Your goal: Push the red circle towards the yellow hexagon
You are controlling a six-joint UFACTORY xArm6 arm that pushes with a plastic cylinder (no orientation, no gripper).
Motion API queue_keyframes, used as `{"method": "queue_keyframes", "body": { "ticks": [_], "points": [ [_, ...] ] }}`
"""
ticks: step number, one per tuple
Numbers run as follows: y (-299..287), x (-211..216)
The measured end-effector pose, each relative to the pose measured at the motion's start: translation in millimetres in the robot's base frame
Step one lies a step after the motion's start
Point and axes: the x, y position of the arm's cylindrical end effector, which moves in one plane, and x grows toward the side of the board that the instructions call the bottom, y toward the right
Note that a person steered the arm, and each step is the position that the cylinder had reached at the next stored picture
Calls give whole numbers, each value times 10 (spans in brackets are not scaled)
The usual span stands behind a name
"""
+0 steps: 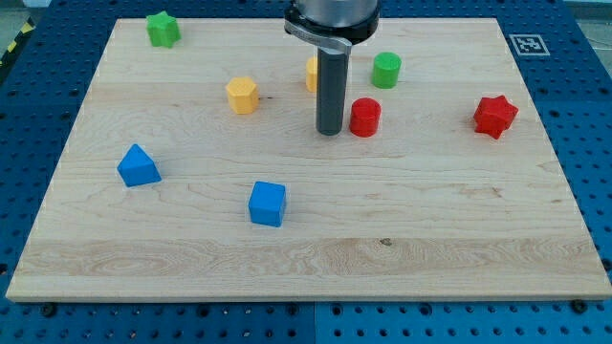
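Observation:
The red circle (364,118), a short red cylinder, stands on the wooden board right of centre in the upper half. The yellow hexagon (243,95) stands to its left and slightly higher. My tip (330,131) rests on the board just left of the red circle, very close to it, between the circle and the hexagon. The dark rod rises from it toward the view's top and hides most of a second yellow block (312,73) behind it.
A green circle (386,70) stands above the red circle. A red star (495,116) lies at the right. A green star (163,29) is at the top left. A blue triangle (139,166) and a blue cube (268,203) lie lower left. The board's edge (306,299) borders a blue pegboard.

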Motion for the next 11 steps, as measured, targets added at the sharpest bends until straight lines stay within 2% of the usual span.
{"method": "queue_keyframes", "body": {
  "ticks": [2,3,5,6,7,8,9,10,11],
  "points": [
    [1146,311],
    [1264,194],
    [-65,53],
    [150,104],
    [615,298],
    [959,99],
    [680,-124],
    [-33,-212],
    [-272,-323]
  ]
}}
